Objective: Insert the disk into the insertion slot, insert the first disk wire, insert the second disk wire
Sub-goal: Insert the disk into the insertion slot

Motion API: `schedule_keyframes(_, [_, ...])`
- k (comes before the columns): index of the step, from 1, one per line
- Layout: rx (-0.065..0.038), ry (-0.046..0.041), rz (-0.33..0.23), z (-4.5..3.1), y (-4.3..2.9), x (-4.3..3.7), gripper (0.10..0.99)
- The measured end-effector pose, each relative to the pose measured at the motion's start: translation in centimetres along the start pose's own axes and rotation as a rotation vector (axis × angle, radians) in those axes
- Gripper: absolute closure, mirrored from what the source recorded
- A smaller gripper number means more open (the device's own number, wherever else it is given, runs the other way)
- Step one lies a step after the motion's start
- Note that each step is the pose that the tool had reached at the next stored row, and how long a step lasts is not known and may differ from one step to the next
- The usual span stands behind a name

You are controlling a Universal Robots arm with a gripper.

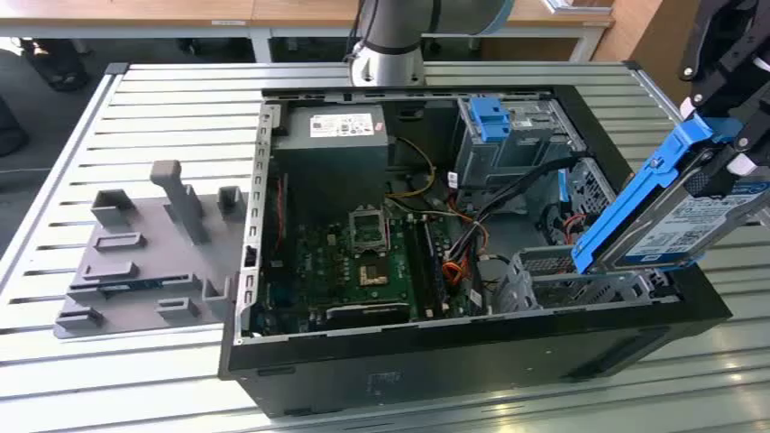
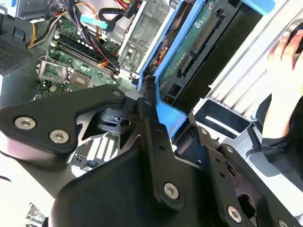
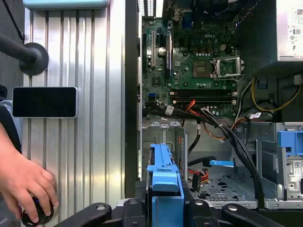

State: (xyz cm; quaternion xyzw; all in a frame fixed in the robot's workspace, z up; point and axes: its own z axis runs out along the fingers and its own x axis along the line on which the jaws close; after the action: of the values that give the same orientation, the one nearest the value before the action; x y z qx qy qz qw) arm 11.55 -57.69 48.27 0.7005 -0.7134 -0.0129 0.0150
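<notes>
The gripper (image 1: 726, 153) grasps the disk (image 1: 683, 225), tilted above the insertion slot (image 1: 554, 267) in an open computer case (image 1: 481, 356). The case sits on a ribbed metal table (image 1: 169, 108); wooden desks (image 1: 180, 11) stand behind.

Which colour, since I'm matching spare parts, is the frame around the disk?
Bright blue, seen best in the exterior view, along the edge of the disk.

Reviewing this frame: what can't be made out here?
- Gripper: partly cut off by the exterior view's right edge.
- Slot: the disk covers part of it in the exterior view; contact cannot be told.
- Wires: tangled in the first wrist view; the disk's two cannot be singled out.
- Hand: fingers cover the dark thing it holds, first wrist view.
</notes>
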Motion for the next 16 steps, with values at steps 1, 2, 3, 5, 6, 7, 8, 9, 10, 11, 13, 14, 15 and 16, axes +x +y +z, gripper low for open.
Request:
schedule_keyframes(1, [0.000,-0.0001,0.000,0.00,0.00,0.00,0.722])
schedule_keyframes(2, [0.000,0.0000,0.000,0.00,0.00,0.00,0.722])
schedule_keyframes(3, [0.000,-0.0001,0.000,0.00,0.00,0.00,0.722])
schedule_keyframes(5, [0.000,0.0000,0.000,0.00,0.00,0.00,0.722])
schedule_keyframes(6, [0.000,0.0000,0.000,0.00,0.00,0.00,0.722])
schedule_keyframes(7, [0.000,-0.0001,0.000,0.00,0.00,0.00,0.722])
schedule_keyframes(8, [0.000,0.0000,0.000,0.00,0.00,0.00,0.722])
schedule_keyframes(9, [0.000,-0.0001,0.000,0.00,0.00,0.00,0.722])
schedule_keyframes(10, [0.000,0.0000,0.000,0.00,0.00,0.00,0.722])
schedule_keyframes(11, [0.000,0.0000,0.000,0.00,0.00,0.00,0.722])
schedule_keyframes(13, [0.000,-0.0001,0.000,0.00,0.00,0.00,0.722])
schedule_keyframes(14, [0.000,-0.0001,0.000,0.00,0.01,0.00,0.722])
schedule_keyframes(15, [0.002,-0.0001,0.000,0.00,0.13,-0.01,0.722])
schedule_keyframes(16, [0.004,-0.0002,0.000,0.01,0.21,0.00,0.722])
